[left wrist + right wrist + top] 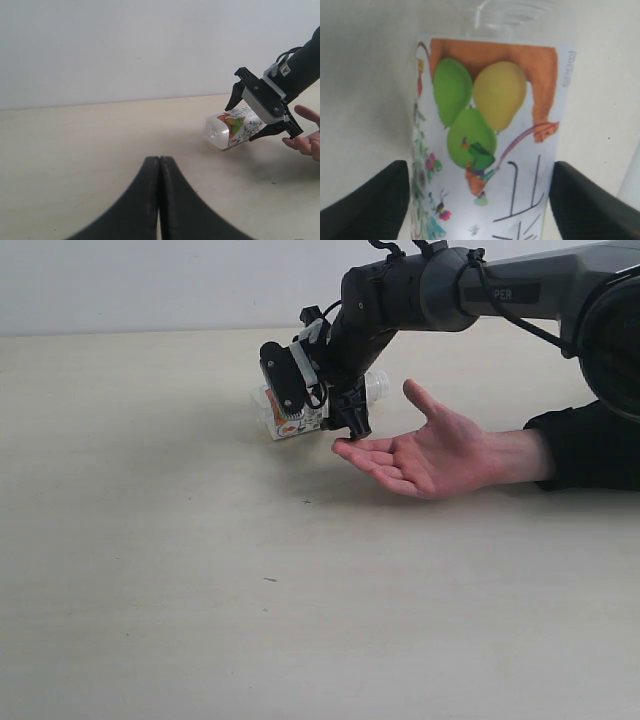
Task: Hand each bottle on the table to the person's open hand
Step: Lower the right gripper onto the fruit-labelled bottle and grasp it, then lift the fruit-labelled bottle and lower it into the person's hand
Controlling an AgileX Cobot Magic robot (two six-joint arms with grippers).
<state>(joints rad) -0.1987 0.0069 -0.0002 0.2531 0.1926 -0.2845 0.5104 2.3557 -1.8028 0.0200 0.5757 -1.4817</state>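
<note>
Currently the right gripper [318, 408] is closing around the labelled middle of the bottle [283, 423]. The bottle lies sideways, low over the table [180, 590]; whether it clears the surface is not certain from these angles. The person's hand [430, 455] is open, palm up, at four o'clock of the bottle, fingertips just beside the gripper. The left gripper [159, 165] is closed on nothing, its jaws pressed together. Judgement: thin clear plastic, likely light, smooth and easily dented. The mid-body hold suits it, with moderate squeeze, leaving both ends free for the palm.
</note>
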